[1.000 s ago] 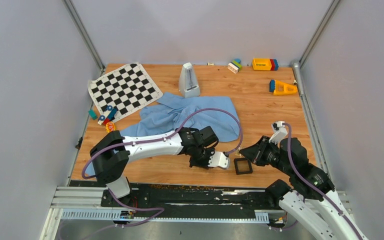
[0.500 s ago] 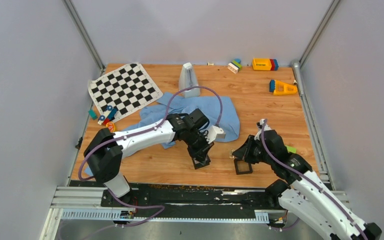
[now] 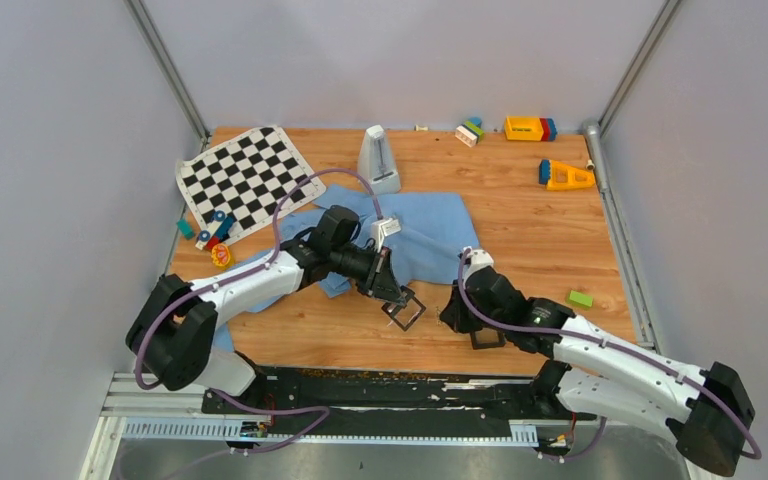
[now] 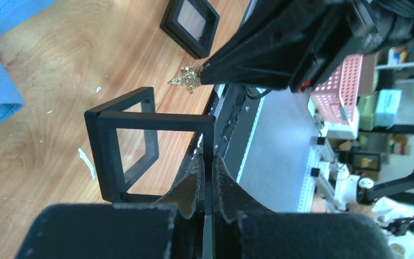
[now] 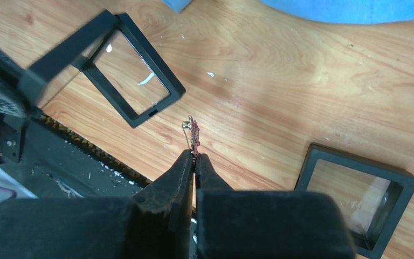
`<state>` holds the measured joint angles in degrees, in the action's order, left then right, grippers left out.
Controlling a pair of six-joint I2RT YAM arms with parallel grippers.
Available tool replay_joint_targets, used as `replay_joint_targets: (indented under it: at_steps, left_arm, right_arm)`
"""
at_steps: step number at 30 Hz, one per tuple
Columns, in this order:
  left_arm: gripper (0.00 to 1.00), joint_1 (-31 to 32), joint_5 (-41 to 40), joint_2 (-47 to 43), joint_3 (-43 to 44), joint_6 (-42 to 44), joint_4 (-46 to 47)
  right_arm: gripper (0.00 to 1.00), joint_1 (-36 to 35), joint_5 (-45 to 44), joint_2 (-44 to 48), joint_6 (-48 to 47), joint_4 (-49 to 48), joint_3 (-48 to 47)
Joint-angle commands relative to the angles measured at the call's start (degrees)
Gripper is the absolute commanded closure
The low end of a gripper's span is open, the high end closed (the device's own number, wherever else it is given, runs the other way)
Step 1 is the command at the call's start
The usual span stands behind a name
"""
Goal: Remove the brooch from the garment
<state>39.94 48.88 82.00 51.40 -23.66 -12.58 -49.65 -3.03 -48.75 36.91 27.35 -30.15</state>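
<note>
Clamping tight: right pincer (image 5: 195,157) on brooch (image 5: 194,135), left pincer (image 4: 205,163) on frame (image 4: 109,120).

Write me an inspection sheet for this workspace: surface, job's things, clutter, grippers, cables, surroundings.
Surface: wooden tabletop, scuffed near the front edge.
Job's things: light blue button-up shirt crumpled mid-table; small gold brooch off it, over bare wood.
Clutter: black-and-white checkered mat; grey metronome-shaped object; coloured toy blocks at the far edge; green block; flat black frame case lying on the wood.
Grippers: left gripper shut on an upright black frame case; right gripper shut on the brooch.
Cables: purple cable arches above the left arm; another runs along the right arm.
Surroundings: grey walls; metal rail at the near edge.
</note>
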Motion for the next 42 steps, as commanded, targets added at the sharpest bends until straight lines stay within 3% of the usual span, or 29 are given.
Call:
replay_joint_targets:
  at_steps: [1, 9, 17, 26, 34, 42]
  left_arm:
    - [1.00, -0.8, 3.9, -0.7, -5.6, -14.9, 22.5]
    - [1.00, -0.8, -1.6, 4.8, -17.0, -34.3, 48.0]
    - [1.00, -0.4, -8.1, 7.0, -22.9, -44.1, 58.6]
    - [1.00, 2.5, -13.7, 9.6, -24.4, -47.8, 65.1]
    - [1.00, 4.6, -13.6, 17.1, -24.1, -50.4, 74.5]
    - [1.00, 5.2, -13.5, 21.8, -24.0, -52.3, 80.3]
  right_arm:
    - [1.00, -3.9, -11.0, -2.5, -1.3, -4.6, -3.9]
    - [1.00, -4.0, -8.9, -4.1, 9.6, -2.8, -4.0]
    - [1.00, -5.0, -9.2, -2.7, 15.2, -3.6, -1.1]
    - [1.00, -8.4, -10.7, -6.6, 22.7, -1.5, -1.7]
    - [1.00, -9.2, -17.2, -11.7, 26.5, 5.1, -4.4]
    - [1.00, -9.4, -18.3, -14.8, 26.7, 5.0, -4.8]
